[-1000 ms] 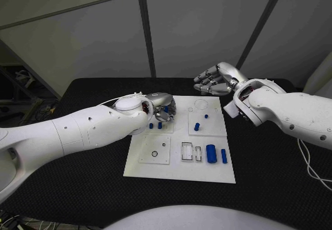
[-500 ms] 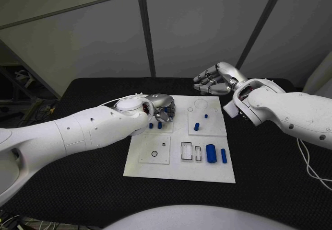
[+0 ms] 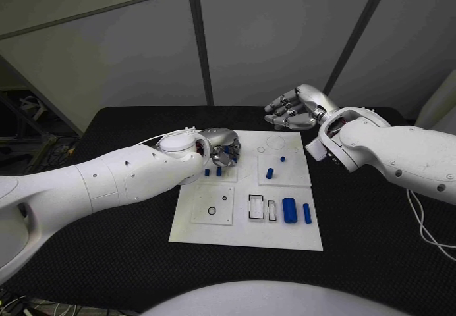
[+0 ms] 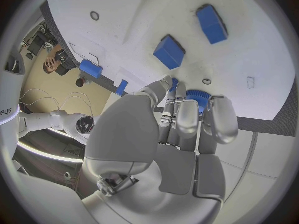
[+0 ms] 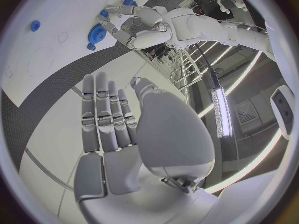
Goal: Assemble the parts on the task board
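Left hand: the silver left hand [image 3: 223, 148] hovers low over the far-left part of the flat white task board [image 3: 242, 234], fingertips pinching a small round blue toothed gear [image 4: 198, 95], probably to seat it there.
Right hand: the right hand [image 3: 296, 107] is held off beyond the board's far edge, fingers straight and side by side, holding nothing, likely keeping clear.
Waiting parts: two stubby blue pegs [image 3: 213, 172] stand just beside the left hand; blue cylinders [image 3: 290, 210] lie nearer the robot.
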`<action>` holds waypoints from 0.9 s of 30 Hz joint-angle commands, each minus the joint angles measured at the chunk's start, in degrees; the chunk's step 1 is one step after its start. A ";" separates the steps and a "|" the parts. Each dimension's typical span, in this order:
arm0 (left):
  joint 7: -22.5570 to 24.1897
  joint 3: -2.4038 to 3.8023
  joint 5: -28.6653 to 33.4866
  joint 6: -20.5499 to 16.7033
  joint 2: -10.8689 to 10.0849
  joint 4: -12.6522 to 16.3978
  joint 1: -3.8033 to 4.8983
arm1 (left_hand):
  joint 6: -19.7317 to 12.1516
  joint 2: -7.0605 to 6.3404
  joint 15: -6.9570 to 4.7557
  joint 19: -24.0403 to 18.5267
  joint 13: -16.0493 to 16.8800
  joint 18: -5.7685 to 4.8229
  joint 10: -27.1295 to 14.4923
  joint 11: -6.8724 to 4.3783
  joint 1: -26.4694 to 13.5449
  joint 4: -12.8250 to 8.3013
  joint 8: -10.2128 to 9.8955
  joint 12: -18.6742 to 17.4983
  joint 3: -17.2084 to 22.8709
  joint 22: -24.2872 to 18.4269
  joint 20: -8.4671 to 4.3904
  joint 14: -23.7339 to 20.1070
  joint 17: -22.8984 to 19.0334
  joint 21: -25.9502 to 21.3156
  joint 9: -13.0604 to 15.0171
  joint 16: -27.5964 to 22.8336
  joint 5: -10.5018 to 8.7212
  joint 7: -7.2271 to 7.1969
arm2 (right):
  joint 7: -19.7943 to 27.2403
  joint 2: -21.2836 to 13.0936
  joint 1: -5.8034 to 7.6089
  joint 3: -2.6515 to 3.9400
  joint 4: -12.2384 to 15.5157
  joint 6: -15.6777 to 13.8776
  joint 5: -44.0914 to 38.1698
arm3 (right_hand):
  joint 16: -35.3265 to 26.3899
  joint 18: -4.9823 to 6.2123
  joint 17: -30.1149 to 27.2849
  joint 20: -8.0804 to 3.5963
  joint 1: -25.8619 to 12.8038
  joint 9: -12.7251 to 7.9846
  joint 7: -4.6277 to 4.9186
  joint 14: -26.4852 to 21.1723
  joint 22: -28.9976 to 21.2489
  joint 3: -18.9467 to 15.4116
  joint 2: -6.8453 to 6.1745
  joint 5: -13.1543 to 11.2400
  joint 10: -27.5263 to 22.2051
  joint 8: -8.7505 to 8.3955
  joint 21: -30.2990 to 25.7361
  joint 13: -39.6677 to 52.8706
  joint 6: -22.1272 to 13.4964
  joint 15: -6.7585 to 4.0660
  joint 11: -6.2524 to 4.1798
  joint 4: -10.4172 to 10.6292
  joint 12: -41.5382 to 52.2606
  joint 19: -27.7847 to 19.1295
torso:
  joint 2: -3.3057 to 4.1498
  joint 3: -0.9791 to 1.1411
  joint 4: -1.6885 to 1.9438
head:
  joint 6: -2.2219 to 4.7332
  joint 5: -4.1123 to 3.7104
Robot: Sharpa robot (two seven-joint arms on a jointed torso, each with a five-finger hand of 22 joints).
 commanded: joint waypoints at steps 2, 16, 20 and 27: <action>0.02 -0.06 -0.52 1.04 0.13 -0.20 -0.13 | 0.60 -0.03 -0.30 0.40 -0.17 -1.11 0.65 -0.05 0.61 -0.04 -0.42 -0.34 0.61 5.09 0.06 0.31 -0.15 0.45 -0.18 0.27 0.34 -0.02 | 0.53 0.03 0.10 0.03 0.05 0.18 0.13 | -0.38 0.56 -0.06 0.18 -0.04 0.05 -0.02 -0.26 -0.05 0.34 0.24 0.17 -0.48 -0.13 -0.30 -0.08 -0.37 0.10 -0.09 -0.07 0.02 0.12 | 0.03 0.02 -0.02 | -0.10 0.01; 1.45 -0.01 -0.37 -2.20 -1.10 1.09 -0.37 | 4.11 0.41 -0.96 0.92 -0.70 -1.34 4.63 -0.83 0.56 -1.01 -0.28 -1.48 2.80 6.11 -0.53 0.40 -0.97 1.66 -0.50 0.53 0.30 -0.12 | 0.57 -0.03 0.10 0.04 0.03 0.17 0.13 | -0.41 0.56 -0.06 0.18 -0.03 0.06 -0.02 -0.24 -0.07 0.37 0.27 0.32 -0.47 -0.11 -0.34 -0.12 -0.36 0.10 -0.10 -0.08 0.05 0.15 | -0.07 -0.01 0.07 | 0.00 0.04; 1.63 0.29 0.07 -3.18 -2.07 2.08 -0.39 | 4.28 0.32 -0.93 0.94 -0.81 -1.36 4.86 -0.77 0.34 -1.05 -0.44 -1.85 2.96 6.19 -0.54 0.41 -1.06 1.71 -0.60 0.56 0.28 -0.08 | 0.57 -0.09 0.10 0.04 -0.03 0.14 0.13 | -0.41 0.56 -0.06 0.18 -0.03 0.06 -0.02 -0.24 -0.07 0.37 0.27 0.32 -0.47 -0.11 -0.34 -0.12 -0.36 0.10 -0.10 -0.08 0.05 0.15 | -0.10 -0.01 0.09 | 0.13 0.10; 2.05 2.72 1.23 -4.56 -3.48 3.81 -0.41 | 4.42 0.28 -0.89 1.01 -0.91 -1.40 5.02 -0.71 0.21 -1.10 -0.59 -2.18 3.13 6.30 -0.53 0.43 -1.11 1.85 -0.70 0.61 0.27 -0.03 | 0.61 -0.13 0.10 0.04 -0.15 0.12 0.13 | -0.41 0.56 -0.06 0.18 -0.03 0.06 -0.02 -0.24 -0.07 0.37 0.27 0.32 -0.47 -0.11 -0.34 -0.12 -0.36 0.10 -0.10 -0.08 0.05 0.15 | -0.07 -0.07 0.07 | 0.50 0.37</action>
